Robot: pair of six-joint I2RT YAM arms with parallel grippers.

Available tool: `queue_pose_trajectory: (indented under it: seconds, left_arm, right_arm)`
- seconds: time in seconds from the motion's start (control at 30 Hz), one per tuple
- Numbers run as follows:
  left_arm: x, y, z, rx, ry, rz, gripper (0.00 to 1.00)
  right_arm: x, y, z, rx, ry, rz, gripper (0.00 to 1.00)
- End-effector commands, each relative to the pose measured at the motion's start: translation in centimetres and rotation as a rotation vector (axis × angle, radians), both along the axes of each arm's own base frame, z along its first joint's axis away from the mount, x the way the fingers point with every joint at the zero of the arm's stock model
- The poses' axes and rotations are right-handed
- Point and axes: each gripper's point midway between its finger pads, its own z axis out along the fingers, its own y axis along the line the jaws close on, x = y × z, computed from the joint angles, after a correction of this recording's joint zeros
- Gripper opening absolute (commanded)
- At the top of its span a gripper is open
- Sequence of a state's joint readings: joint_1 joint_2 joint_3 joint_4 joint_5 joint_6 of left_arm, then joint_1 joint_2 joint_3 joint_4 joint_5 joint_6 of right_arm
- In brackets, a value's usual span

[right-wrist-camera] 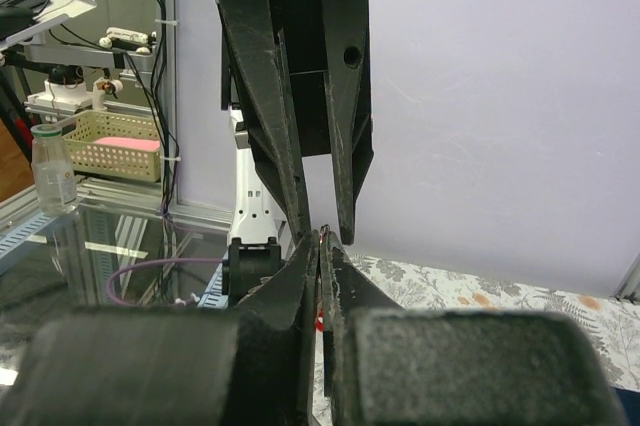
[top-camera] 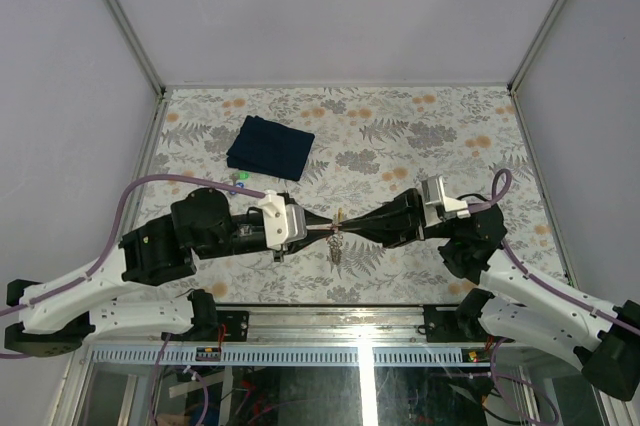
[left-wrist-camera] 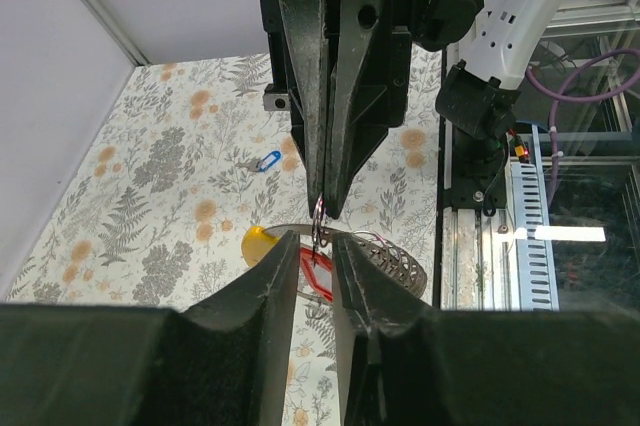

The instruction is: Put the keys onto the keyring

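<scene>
The right gripper (left-wrist-camera: 326,204) is clamped shut on the thin grey metal keyring (left-wrist-camera: 318,221), held above the flower-patterned table (top-camera: 400,146) midway between the arms. A red-tagged key (left-wrist-camera: 318,274) hangs from the ring, long axis pointing down. It lies between the slightly parted fingers of the left gripper (left-wrist-camera: 318,246); I cannot tell whether they pinch it. A yellow-tagged key (left-wrist-camera: 257,242) is just beside it.

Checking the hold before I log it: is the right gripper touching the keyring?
Touching. The left wrist view shows the right gripper closed on the keyring, its tips pinching the thin loop.
</scene>
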State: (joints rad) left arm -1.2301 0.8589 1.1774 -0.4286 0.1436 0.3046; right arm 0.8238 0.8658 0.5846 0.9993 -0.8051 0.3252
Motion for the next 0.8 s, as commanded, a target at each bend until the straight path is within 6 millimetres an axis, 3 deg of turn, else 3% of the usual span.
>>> queue_pose_trajectory:
  seconds: [0.0,0.4,0.53,0.6,0.77]
  left_arm:
    - [-0.72,0.14,1.38,-0.019,-0.013,-0.035,0.19]
    - [-0.75,0.19,1.54,-0.015,-0.013,-0.036,0.12]
    - [-0.68,0.18,1.81,-0.025,-0.018,-0.033,0.25]
    - [-0.82,0.19,2.15,-0.034,-0.022,-0.040,0.26]
    - [-0.74,0.00,1.92,-0.025,-0.020,-0.041,0.19]
  right_arm:
    - [-1.65,-1.42,4.08,0.107,-0.098,0.012,0.00]
    - [-1.70,-1.57,4.13,0.112,-0.099,0.008,0.00]
    - [-1.62,-1.51,3.99,0.108,-0.097,0.007,0.00]
    - [-1.65,-1.50,3.95,0.107,-0.095,0.008,0.00]
    - [-1.69,-1.52,4.00,0.108,-0.096,0.010,0.00]
